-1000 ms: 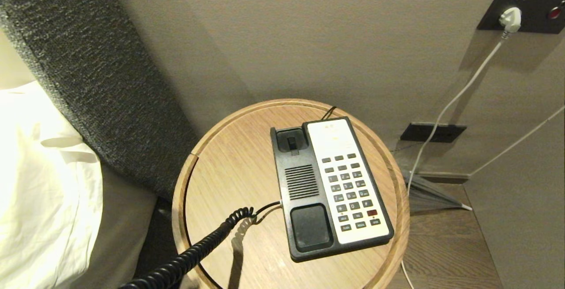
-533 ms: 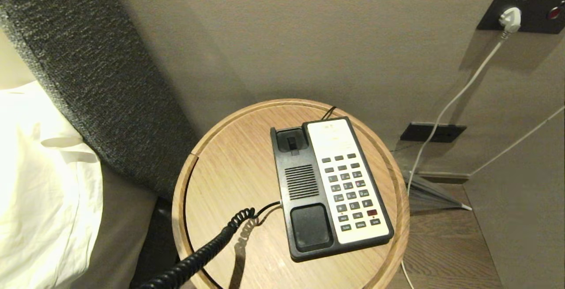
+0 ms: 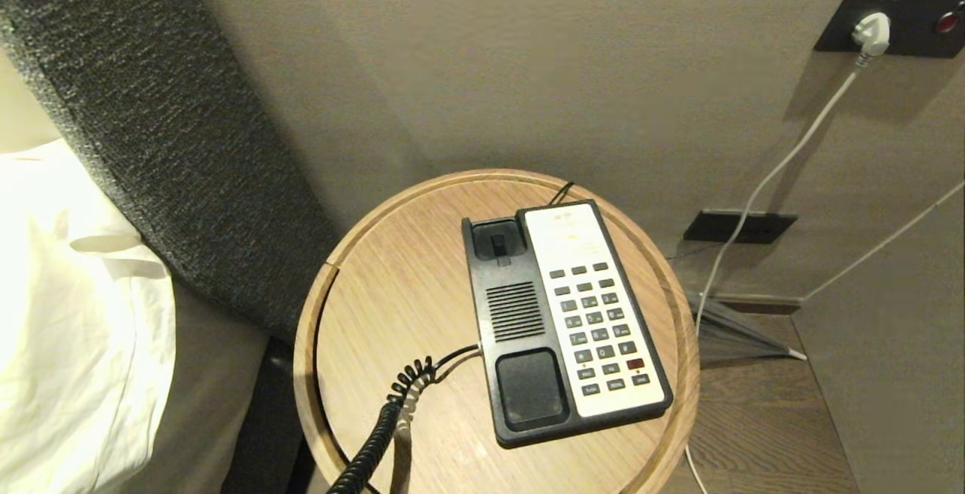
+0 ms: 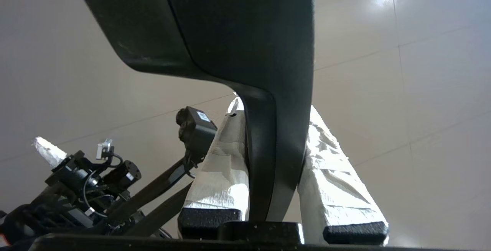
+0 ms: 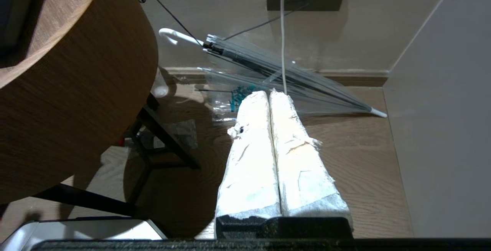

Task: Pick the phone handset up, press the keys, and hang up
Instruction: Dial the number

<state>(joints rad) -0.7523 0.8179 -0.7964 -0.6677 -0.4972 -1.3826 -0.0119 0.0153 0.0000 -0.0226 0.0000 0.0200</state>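
The phone handset (image 4: 234, 28) is off the base and shows only in the left wrist view, a glossy black bar seen against a pale tiled surface. My left gripper (image 4: 274, 107) is shut on its narrow middle, one white-wrapped finger (image 4: 220, 166) on each side. The black phone base (image 3: 516, 313) lies on the round wooden table (image 3: 377, 290) with both its cradle wells bare. The keys (image 3: 599, 324) sit in rows on the cream faceplate, with the red button (image 3: 635, 363) low down. The coiled cord (image 3: 381, 430) runs off the near edge. My right gripper (image 5: 270, 94) is shut and hangs low beside the table.
A grey upholstered headboard (image 3: 151, 124) and white bedding (image 3: 68, 313) lie left of the table. On the wall to the right is a socket plate (image 3: 897, 15) with a white plug (image 3: 872, 30) and cable. A clear folded umbrella (image 5: 276, 71) lies on the wooden floor below.
The coiled cord has swung right and now drops more steeply off the table's near edge. The phone base has stayed put.
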